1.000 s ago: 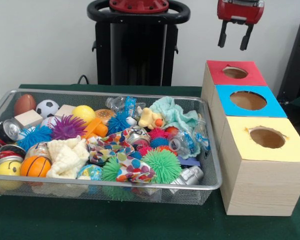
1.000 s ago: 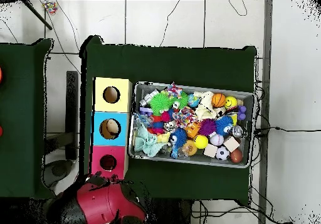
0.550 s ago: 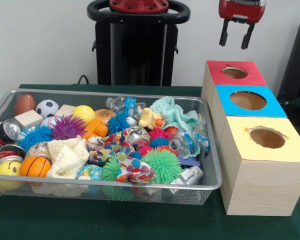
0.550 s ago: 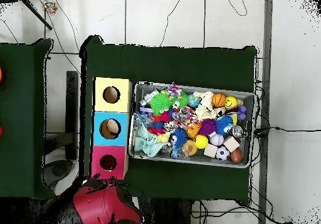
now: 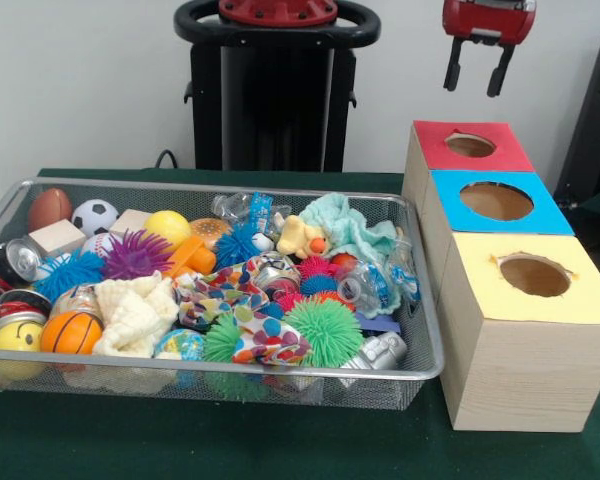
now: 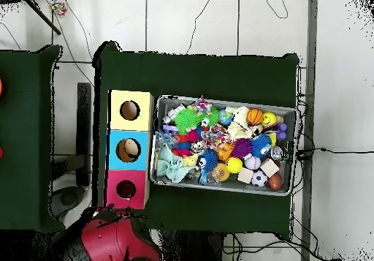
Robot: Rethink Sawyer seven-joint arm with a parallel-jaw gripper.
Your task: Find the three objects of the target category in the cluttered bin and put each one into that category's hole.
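My gripper (image 5: 477,80) hangs open and empty high above the red box (image 5: 470,148), near the top edge of the front view. From overhead the red arm head (image 6: 109,240) sits just below the red box (image 6: 126,189). The wire bin (image 5: 420,370) holds a jumble: spiky balls in green (image 5: 323,331), purple (image 5: 135,254) and blue (image 5: 68,273), a basketball (image 5: 71,332), a soccer ball (image 5: 94,215), a yellow ball (image 5: 167,228), cloths, crushed cans and bottles. Three boxes with round holes stand in a row: red, blue (image 5: 495,202) and yellow (image 5: 533,276).
The boxes stand close against the bin's right side in the front view. A rubber duck (image 5: 300,238), a teal cloth (image 5: 345,225), a wooden block (image 5: 57,238) and a football (image 5: 49,207) also lie in the bin. Overhead, the bin (image 6: 292,112) lies right of the boxes on green cloth.
The gripper has shifted a little to the right in the front view, staying open. Nothing in the bin has moved.
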